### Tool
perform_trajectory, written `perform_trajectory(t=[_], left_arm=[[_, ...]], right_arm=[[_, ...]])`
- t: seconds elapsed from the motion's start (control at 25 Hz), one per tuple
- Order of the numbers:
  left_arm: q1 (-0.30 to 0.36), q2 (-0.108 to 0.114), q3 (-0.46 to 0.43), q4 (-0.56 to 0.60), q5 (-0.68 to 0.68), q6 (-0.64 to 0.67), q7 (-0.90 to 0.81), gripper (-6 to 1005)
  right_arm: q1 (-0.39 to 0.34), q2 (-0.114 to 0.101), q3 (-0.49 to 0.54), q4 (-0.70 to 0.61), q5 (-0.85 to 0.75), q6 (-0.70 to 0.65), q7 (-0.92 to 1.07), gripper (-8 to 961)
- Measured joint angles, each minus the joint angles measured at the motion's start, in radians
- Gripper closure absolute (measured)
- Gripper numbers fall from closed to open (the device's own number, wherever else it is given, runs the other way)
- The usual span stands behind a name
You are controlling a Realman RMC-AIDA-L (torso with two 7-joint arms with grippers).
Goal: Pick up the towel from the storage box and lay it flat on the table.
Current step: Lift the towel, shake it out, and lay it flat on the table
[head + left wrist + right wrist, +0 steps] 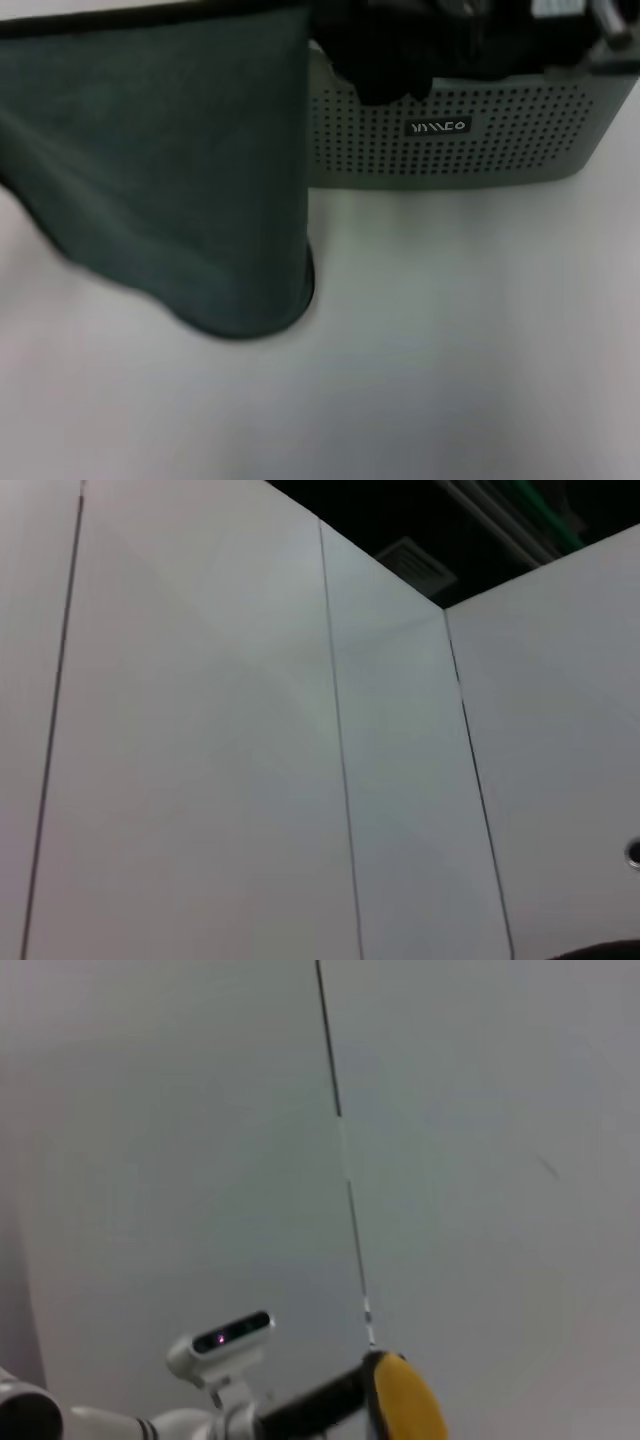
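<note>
The towel [170,170] hangs spread out above the table [450,350] on the left of the head view. Its dark grey-green side faces me, its top edge is stretched along the frame's top, and its lower end hangs free above the tabletop. A yellow corner of the towel [405,1405] with black edging shows in the right wrist view. The storage box [470,140] stands at the back right with its logo label [438,127] facing me. A dark blurred shape [385,55] sits by the towel's upper right corner, over the box rim; I cannot tell if it is my right gripper. My left gripper is in the right wrist view.
White table surface lies in front of the box and to the right of the towel. The left wrist view shows only white wall panels [200,760] and dark ceiling. The right wrist view shows wall panels and my white left wrist camera [220,1340].
</note>
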Motion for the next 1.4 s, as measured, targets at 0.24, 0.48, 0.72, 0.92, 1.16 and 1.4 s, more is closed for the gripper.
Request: perform_trajectory(t=[0.24,0.48,0.72,0.92,1.16,1.4], left_arm=[[-0.05,0.029,-0.003,0.011,0.046,-0.006,-0.039,984],[-0.144,0.066,0.002,0.073,0.186,-0.006,-0.162,984],[-0.116,0.074,0.087,0.111,0.252,0.026,-0.168,983],[-0.114,0.063,0.16,0.147,0.262,0.02,-0.168,983],[-0.199,0.071,0.154,0.097,0.289,-0.036,-0.183,982],[-0.218,0.101,0.159,0.12,0.29,-0.021,-0.219,982]], right_arm=[[-0.091,-0.006,-0.014,-0.051,-0.047,-0.059,-0.011,923],[-0.154,-0.006,-0.007,-0.08,-0.053,-0.014,-0.021,922],[-0.305,-0.001,-0.035,-0.181,-0.026,0.085,0.005,920],[-0.351,-0.006,0.017,-0.223,-0.023,0.075,0.014,919],[-0.288,-0.008,0.09,-0.191,-0.063,0.062,-0.011,917],[-0.296,-0.005,0.066,-0.196,-0.069,0.093,-0.022,916]])
